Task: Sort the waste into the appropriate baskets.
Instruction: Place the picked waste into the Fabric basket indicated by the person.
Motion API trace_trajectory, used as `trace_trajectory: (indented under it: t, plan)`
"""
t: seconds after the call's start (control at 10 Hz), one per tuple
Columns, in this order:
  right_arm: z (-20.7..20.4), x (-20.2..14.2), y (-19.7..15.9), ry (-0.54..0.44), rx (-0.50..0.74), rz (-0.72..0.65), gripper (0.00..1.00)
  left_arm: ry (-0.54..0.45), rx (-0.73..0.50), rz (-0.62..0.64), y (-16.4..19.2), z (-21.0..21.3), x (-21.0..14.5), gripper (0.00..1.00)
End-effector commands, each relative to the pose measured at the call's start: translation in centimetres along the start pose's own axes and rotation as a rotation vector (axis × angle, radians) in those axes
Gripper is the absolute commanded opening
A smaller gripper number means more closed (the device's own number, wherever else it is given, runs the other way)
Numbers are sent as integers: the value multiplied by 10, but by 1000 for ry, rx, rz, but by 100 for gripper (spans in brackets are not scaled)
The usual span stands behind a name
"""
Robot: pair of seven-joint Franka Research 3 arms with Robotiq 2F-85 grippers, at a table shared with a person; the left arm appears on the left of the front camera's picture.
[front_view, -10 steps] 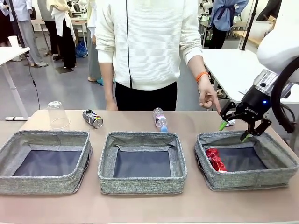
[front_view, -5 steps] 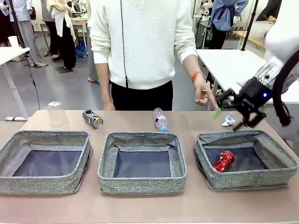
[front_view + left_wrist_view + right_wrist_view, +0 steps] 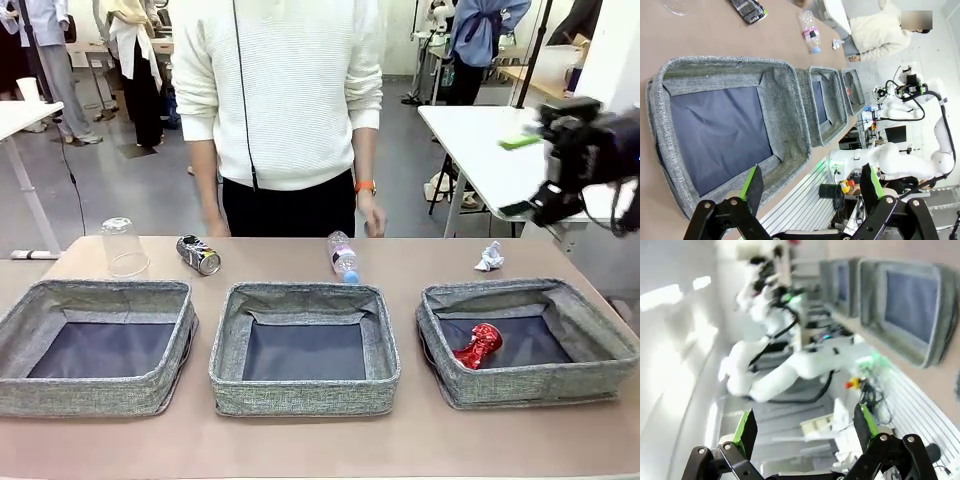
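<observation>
One basket holds the crushed red can; left fingers, right fingers spread wide.

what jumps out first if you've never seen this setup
Three grey baskets line the table, a crushed red can in the right one. The right claw hangs open high at the right. A clear cup, dark can, bottle and paper ball wait along the far edge.
</observation>
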State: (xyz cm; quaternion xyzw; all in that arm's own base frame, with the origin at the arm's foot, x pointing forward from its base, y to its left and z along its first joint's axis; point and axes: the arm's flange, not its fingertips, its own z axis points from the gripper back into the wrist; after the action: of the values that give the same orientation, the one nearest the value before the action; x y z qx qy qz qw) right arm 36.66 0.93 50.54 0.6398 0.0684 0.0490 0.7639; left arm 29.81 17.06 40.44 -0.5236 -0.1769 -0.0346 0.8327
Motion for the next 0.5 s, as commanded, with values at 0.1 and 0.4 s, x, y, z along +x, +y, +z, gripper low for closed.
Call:
trace_trajectory:
  t: [0.1,0.4]
  plan:
    - [19,-11,-103,-44,106,-32,100,-11,-18,-19,0,0,1,100]
    - [22,-21,-71,-11,121,19,100,-11,-18,-19,0,0,1,100]
